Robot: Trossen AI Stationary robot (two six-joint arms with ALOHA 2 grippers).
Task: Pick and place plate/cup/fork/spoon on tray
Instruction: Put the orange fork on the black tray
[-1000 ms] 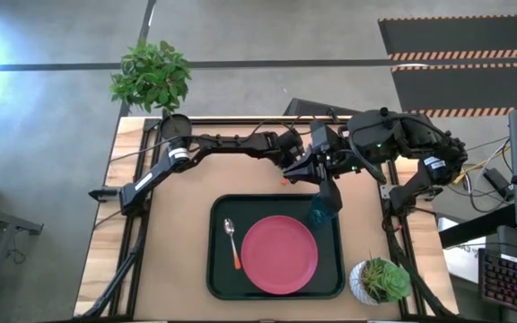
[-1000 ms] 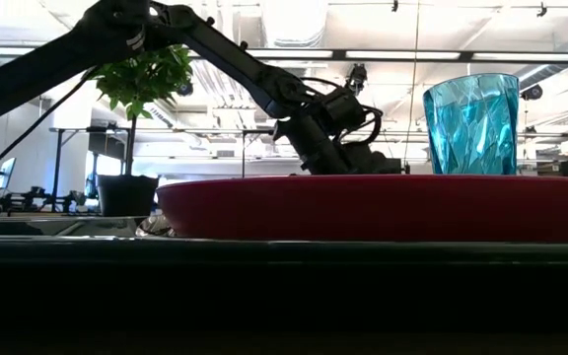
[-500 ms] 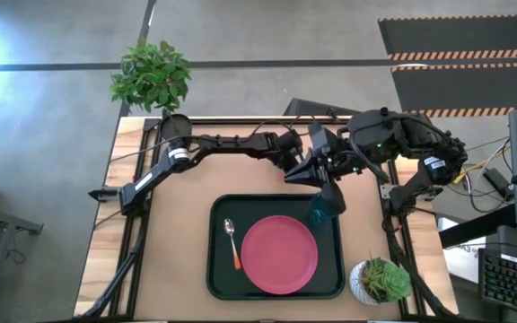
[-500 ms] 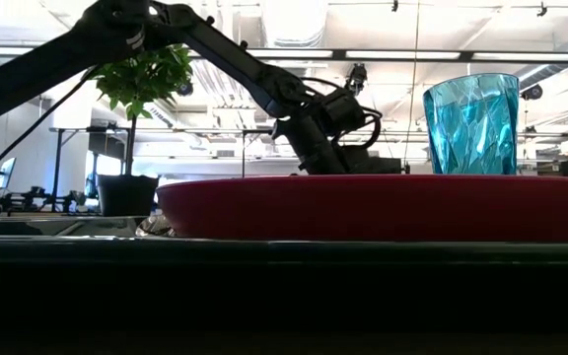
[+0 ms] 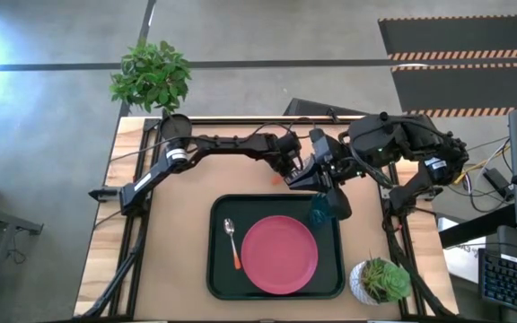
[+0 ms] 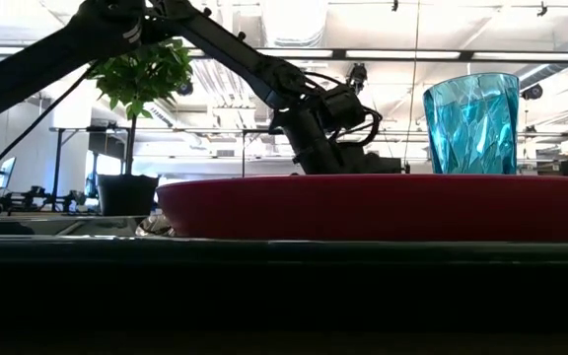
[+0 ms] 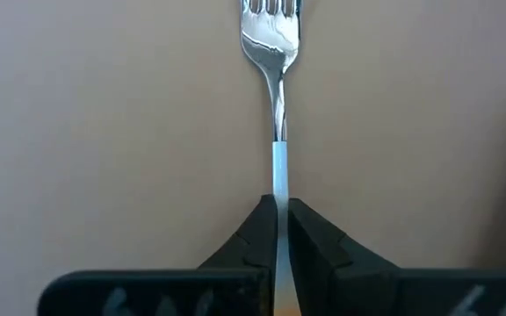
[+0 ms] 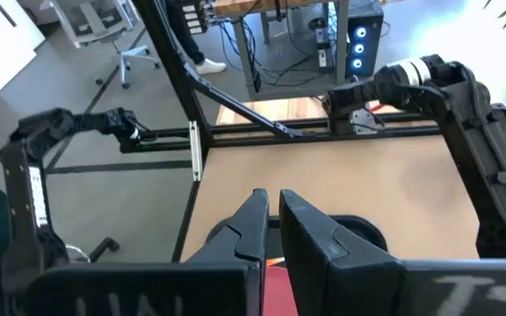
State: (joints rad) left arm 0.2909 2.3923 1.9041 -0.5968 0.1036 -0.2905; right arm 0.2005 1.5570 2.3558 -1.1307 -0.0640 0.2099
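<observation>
So far I have the plate [image 5: 279,254], the spoon [image 5: 231,240] and the cup [image 5: 319,210] on the tray [image 5: 217,278]; only the fork [image 7: 275,79] is left. My left gripper [image 7: 278,215] is pinched on its handle, tines pointing ahead, just behind the tray's far edge. Its arm reaches across the table. My right gripper [image 8: 272,209] hangs nearly closed and empty above the cup.

From above, the fork [image 5: 277,178] is nearly all hidden under the left gripper [image 5: 287,172]; only an orange speck shows. At the left wrist, its tine tips run off the picture's edge and its handle end vanishes between the fingers [image 7: 253,237]. At table height the plate [image 6: 378,205] hides the cup's [image 6: 471,123] base
</observation>
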